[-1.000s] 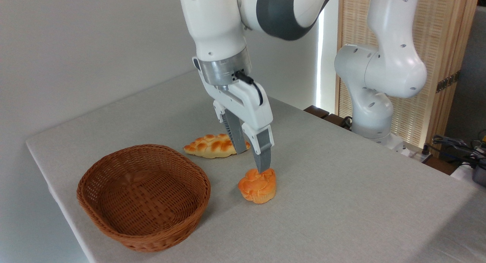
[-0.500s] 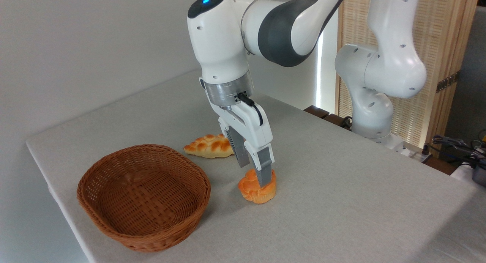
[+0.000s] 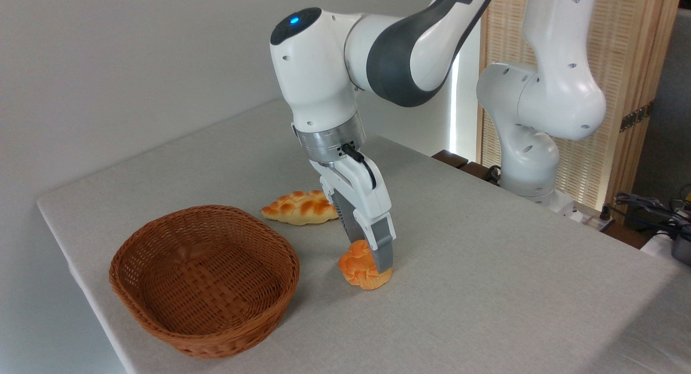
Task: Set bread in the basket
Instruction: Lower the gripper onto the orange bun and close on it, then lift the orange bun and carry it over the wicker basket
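Observation:
The bread [image 3: 354,267], a small lumpy orange bun, sits on the grey table to the right of the basket [image 3: 208,208], a round brown wicker one with nothing in it. My gripper [image 3: 368,255] is down over the bun with its jaws open. One grey finger [image 3: 384,251] stands against the bun's near right side, and the other is on its far side, partly hidden. The bun rests on the table.
A long braided golden loaf [image 3: 297,207] lies behind the bun and the basket, close to the gripper's far finger. The arm's white base [image 3: 532,163] stands at the table's far right edge. The table's left edge runs just beside the basket.
The gripper has come straight down from just above the bun until its fingers straddle it. The bun, the loaf and the basket have stayed in place.

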Controlling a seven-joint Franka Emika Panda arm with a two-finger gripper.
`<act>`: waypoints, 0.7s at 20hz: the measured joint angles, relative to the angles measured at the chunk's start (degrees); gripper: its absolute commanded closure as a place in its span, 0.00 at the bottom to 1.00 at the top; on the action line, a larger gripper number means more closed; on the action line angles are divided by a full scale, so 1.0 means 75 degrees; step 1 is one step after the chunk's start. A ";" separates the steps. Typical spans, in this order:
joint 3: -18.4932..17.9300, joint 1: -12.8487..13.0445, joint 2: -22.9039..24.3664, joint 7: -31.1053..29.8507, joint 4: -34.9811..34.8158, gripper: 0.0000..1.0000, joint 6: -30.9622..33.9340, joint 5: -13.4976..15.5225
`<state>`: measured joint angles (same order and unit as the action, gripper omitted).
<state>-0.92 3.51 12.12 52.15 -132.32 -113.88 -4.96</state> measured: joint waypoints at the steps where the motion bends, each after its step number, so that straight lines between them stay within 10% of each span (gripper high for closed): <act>1: 0.0000 0.0003 0.0000 0.0000 -0.0093 0.01 -0.0200 0.0000; 8: 0.0000 0.0005 0.0000 0.0000 -0.0311 0.67 -0.0619 -0.0001; 14: 0.0000 0.0005 0.0001 0.0000 -0.0311 0.70 -0.0619 -0.0001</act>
<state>-0.92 3.55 12.13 52.15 -134.66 -118.52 -4.97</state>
